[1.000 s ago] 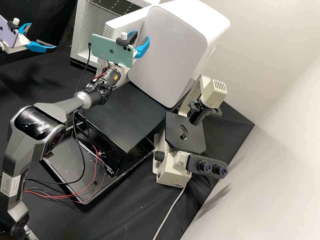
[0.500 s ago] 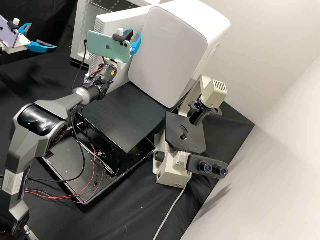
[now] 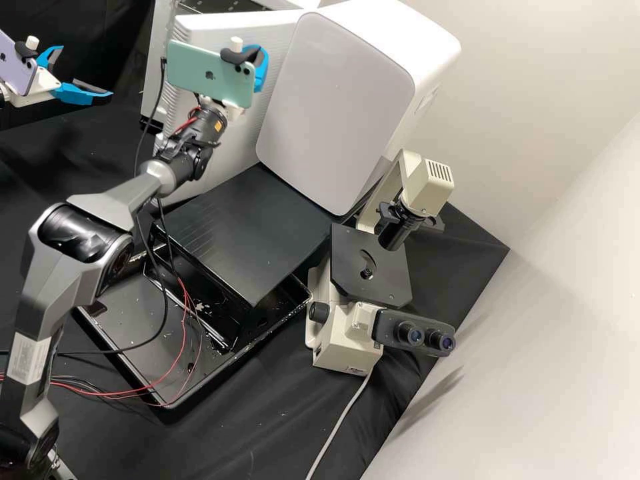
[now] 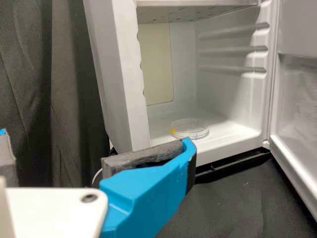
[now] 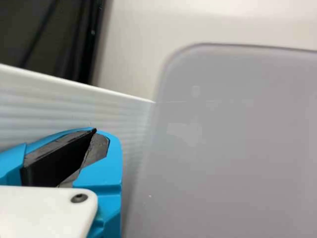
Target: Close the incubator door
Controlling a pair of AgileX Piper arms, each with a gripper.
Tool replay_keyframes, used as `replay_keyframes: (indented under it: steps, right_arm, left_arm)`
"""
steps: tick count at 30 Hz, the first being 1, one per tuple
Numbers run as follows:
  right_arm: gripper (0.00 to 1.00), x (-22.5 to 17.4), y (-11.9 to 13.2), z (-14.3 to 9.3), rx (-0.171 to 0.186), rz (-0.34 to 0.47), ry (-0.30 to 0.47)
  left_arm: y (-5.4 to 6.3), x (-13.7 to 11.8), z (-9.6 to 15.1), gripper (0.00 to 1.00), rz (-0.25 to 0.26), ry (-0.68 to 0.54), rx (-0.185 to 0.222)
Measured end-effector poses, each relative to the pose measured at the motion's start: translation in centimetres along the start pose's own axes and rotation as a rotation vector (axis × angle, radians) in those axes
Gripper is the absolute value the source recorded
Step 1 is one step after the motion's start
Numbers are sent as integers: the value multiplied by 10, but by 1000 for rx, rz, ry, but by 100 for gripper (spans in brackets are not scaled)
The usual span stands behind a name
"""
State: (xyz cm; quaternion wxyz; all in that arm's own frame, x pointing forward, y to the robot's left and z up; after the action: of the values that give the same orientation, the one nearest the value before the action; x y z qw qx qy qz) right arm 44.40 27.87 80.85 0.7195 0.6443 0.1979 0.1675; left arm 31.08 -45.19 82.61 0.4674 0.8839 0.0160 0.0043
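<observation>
Right wrist view, and the right gripper has its 2 blue fingers drawn together beside the ribbed outer face of the incubator door, though whether they touch it I can't tell. Drawn together like that, they'd make a sturdy blunt pusher, which suits a panel that needs shoving rather than gripping. Over to the high view: that arm reaches up past the black platform, wrist close to the door, plausibly to press from outside and swing it home. The left gripper hangs well off to the side with its 2 fingers wide apart and nothing between them, likely parked to leave the swing free. And the job isn't done! Left wrist view shows the incubator gaping, door ajar at its side, a clear round dish on the floor of the chamber, set inside where the door should pass it by. Now the materials: smooth, pale moulded walls with rounded ridges, a perforated shelf above, and worn grey padding lining the glossy blue finger. The door wears fine parallel ribs outside; next to it, the neighbouring appliance has a flat, rounded-cornered grey face. Steady pressure next, I'd say; those padded tips could skid along the ribs or nudge that neighbour.
</observation>
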Motion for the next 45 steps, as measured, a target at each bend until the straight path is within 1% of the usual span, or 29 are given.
replay_keyframes:
  steps: [2,4,6,8,16,19,23,30,34,37,40,42,44,45]
  right_arm:
    - [0,4,-3,-13,-6,-12,29]
    - [0,5,-9,-29,-28,-28,75]
    - [0,5,-12,-37,-46,-32,101]
    - [0,4,-13,-40,-51,-36,110]
    - [0,4,-14,-38,-47,-41,105]
    - [0,4,-14,-37,-28,-41,103]
    - [0,4,-13,-37,-16,-41,102]
    - [0,4,-13,-36,-15,-40,101]
    - [0,1,-19,-32,-14,-58,91]
    - [0,-9,-25,-28,-27,-84,71]
    - [0,-25,-25,-23,-48,-83,70]
    - [0,-40,-22,-20,-50,-63,81]
    - [0,-59,-18,-15,-62,-35,87]
    - [0,-68,-13,-15,-69,-2,102]
  left_arm:
    - [0,0,0,100,0,0,0]
    - [0,0,0,100,0,0,0]
    - [0,0,0,100,0,0,0]
    - [0,0,0,100,0,0,0]
    - [0,0,0,100,0,0,0]
    - [0,0,0,100,0,0,0]
    - [0,0,0,100,0,0,0]
    - [0,0,0,100,0,0,0]
    - [0,0,0,100,0,0,0]
    - [0,0,0,100,0,0,0]
    - [0,0,0,100,0,0,0]
    - [0,0,0,100,0,0,0]
    - [0,0,0,100,0,0,0]
    - [0,0,0,100,0,0,0]
